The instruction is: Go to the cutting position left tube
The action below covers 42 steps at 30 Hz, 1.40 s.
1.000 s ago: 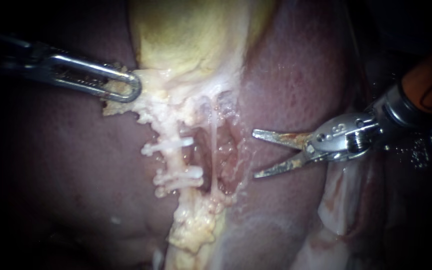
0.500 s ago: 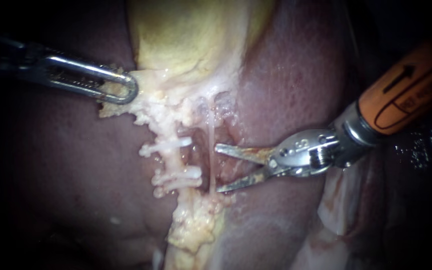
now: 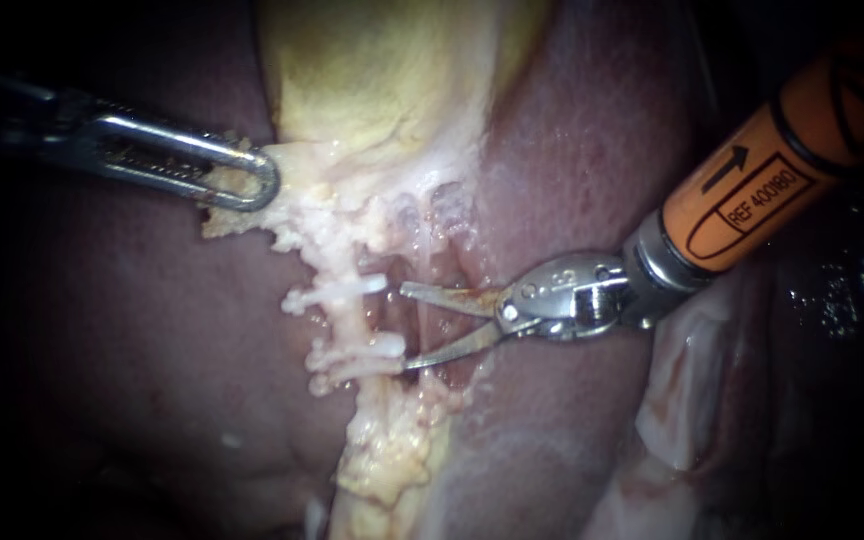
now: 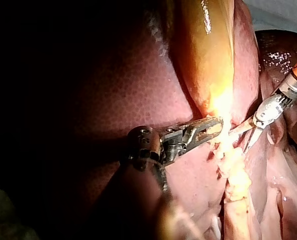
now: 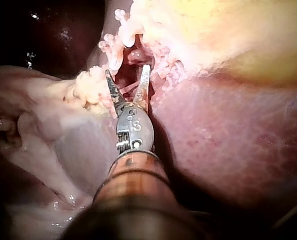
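Pulling sideways from the endoscope view's left, the left instrument [image 3: 257, 182] has its jaws clamped on pale tissue [image 3: 220, 212] at the foot of the gallbladder [image 3: 372, 70], most likely to draw the stalk taut and stand the tubes clear of the liver [image 3: 592, 150]. The left tube [image 3: 350, 322] runs down this stalk, crossed by an upper clip [image 3: 337, 291] and a lower clip [image 3: 362, 353]. The bare stretch between them looks like the place meant for the cut. The right instrument [image 3: 405, 328] comes in from the upper right with its blades spread fairly wide, their tips just beside the clips' near ends. A thin strand [image 3: 419, 320] lies inside the gap, while the left tube itself sits just beyond the tips, so I judge the approach close but not finished. Whether either blade touches the strand cannot be told. In the left wrist view the left instrument's jaws show pale tissue pinched between them under the glare. The tubes and clips are washed out there, and the right instrument's parted blades sit just ahead of that grip. In the right wrist view the two blades frame a reddish hollow with lumpy pale tissue on both sides. Thin strands cross between them, but which is which is hard to make out, and no clip can be picked out with certainty.
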Motion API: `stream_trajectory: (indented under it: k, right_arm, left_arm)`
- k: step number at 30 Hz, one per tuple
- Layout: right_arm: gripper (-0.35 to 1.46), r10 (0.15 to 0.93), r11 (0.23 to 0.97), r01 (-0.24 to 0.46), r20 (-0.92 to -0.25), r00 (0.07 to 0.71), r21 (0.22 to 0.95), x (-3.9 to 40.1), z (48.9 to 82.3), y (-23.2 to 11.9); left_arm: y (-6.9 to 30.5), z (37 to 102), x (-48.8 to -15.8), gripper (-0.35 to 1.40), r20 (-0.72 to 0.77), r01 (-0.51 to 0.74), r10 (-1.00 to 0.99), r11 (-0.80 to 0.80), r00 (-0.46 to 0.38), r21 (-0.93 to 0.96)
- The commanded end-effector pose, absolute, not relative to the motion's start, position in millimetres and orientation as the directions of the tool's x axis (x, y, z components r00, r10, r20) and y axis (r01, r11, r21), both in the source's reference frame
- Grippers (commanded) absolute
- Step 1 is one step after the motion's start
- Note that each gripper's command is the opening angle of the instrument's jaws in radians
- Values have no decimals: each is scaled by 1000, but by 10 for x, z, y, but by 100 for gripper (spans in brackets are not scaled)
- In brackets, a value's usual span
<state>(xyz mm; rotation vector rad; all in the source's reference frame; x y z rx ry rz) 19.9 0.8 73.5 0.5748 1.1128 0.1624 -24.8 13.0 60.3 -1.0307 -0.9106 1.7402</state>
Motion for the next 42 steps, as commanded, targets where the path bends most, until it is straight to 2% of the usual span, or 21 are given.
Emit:
stream_trajectory:
  k: [1, 7, 11, 25, 34, 42]
  right_arm:
    - [143, 399, 842, 175, -807, 435, 511, 201, 735, 7]
    - [141, 415, 814, 252, -827, 380, 524, 225, 728, 4]
    - [136, 433, 792, 279, -822, 370, 543, 245, 722, 1]
    - [135, 524, 761, 224, -780, 342, 609, 303, 718, -1]
    - [138, 583, 731, 186, -743, 330, 657, 322, 710, -5]
    - [143, 606, 713, 201, -734, 306, 672, 322, 680, -14]
  left_arm:
    - [130, 603, -248, -35, -257, -320, 931, -333, -258, -887]
    - [131, 604, -247, -35, -257, -319, 931, -334, -258, -887]
    - [132, 607, -246, -35, -257, -318, 931, -334, -259, -887]
    - [134, 609, -247, -35, -257, -319, 931, -334, -258, -887]
    - [134, 610, -249, -35, -258, -320, 931, -334, -258, -887]
    - [134, 611, -248, -35, -258, -319, 931, -334, -258, -887]
